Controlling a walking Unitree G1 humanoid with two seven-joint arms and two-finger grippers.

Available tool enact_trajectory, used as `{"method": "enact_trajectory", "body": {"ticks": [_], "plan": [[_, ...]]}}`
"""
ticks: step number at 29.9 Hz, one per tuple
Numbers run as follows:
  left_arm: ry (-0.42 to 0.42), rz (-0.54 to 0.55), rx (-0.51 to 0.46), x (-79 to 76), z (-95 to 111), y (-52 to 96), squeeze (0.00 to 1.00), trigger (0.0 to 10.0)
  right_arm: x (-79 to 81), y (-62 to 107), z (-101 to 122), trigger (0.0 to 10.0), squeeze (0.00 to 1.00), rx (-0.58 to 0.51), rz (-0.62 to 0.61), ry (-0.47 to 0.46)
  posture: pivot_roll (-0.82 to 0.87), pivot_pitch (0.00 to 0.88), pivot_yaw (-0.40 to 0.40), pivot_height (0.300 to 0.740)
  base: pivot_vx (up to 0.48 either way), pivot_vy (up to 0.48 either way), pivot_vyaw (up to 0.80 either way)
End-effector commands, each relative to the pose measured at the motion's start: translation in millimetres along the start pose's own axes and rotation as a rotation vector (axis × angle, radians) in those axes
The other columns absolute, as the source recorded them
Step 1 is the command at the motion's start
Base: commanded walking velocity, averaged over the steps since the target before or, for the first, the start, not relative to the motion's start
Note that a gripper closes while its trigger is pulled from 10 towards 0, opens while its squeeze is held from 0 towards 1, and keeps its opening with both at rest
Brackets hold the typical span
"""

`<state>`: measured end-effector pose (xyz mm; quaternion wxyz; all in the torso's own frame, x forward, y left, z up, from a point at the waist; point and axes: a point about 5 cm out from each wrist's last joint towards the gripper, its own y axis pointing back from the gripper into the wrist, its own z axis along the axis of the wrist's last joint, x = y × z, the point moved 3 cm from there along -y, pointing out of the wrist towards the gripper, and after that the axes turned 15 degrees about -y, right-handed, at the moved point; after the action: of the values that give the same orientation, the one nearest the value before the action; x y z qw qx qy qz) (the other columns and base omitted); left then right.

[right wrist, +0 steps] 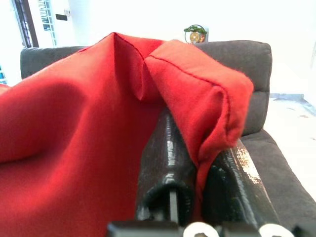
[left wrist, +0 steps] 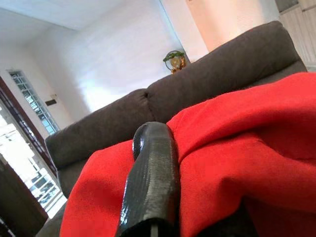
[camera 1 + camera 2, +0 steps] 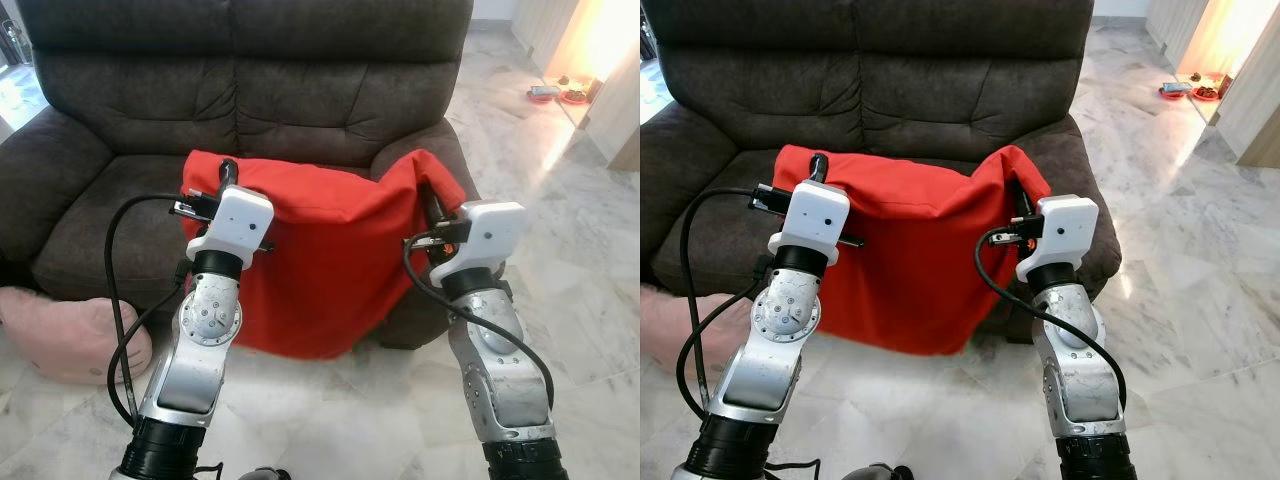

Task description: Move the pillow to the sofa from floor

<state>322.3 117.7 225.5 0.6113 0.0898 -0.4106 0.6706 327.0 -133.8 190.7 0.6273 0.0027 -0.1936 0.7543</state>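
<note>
My right gripper (image 1: 197, 192) pinches a top corner of the pillow (image 3: 330, 270): two black, ribbed fingers (image 1: 163, 163) closed with a fold of red cloth bunched between them, the seam standing up above the tips. My left gripper (image 3: 228, 178) holds the opposite top corner; one glossy black finger (image 2: 150, 187) lies across the cloth, the fabric curling over beside it, and it is clamped on that corner. Both silver arms end in white wrist housings trailing black cables.

The pillow is a large, soft, matte red cushion, slack and creased, sagging in a shallow curve between the two grips. It hangs against the front of the sofa (image 3: 150, 90), its upper edge over the seat cushion and its lower edge drooping toward the floor (image 3: 590, 300).

The sofa is dark brown, plush, with padded arms and a seamed back. The floor is pale polished marble. A pink, fuzzy cushion (image 3: 60, 335) lies on it beside the sofa's arm, to my left.
</note>
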Motion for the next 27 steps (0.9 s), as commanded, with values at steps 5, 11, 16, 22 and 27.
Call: {"method": "enact_trajectory", "body": {"ticks": [5,11,16,22,27], "plan": [[0.007,0.053,-0.095,8.9,23.2,-1.6,0.00,10.0,4.0,-2.9,14.9,10.0,0.00,-0.066,0.010,0.000,0.13,0.072,-0.010,0.740,0.000,0.000,0.00],[-0.002,0.057,-0.099,10.5,24.0,-2.8,0.00,10.0,5.7,-3.9,15.5,10.0,0.00,-0.071,0.014,-0.006,0.13,0.071,-0.010,0.740,0.000,0.000,0.00],[-0.005,0.064,-0.102,12.2,24.6,-4.0,0.00,10.0,6.6,-4.1,15.5,10.0,0.00,-0.073,0.018,-0.008,0.13,0.069,-0.009,0.740,0.000,0.000,0.00],[-0.003,0.069,-0.108,12.8,26.5,-5.1,0.00,10.0,7.7,-4.6,15.9,10.0,0.00,-0.075,0.023,-0.008,0.13,0.065,-0.009,0.740,0.000,0.000,0.00],[-0.003,0.069,-0.112,13.0,27.0,-5.2,0.00,10.0,8.7,-5.3,16.7,10.0,0.00,-0.079,0.026,-0.009,0.14,0.062,-0.008,0.740,0.000,0.000,0.00]]}}
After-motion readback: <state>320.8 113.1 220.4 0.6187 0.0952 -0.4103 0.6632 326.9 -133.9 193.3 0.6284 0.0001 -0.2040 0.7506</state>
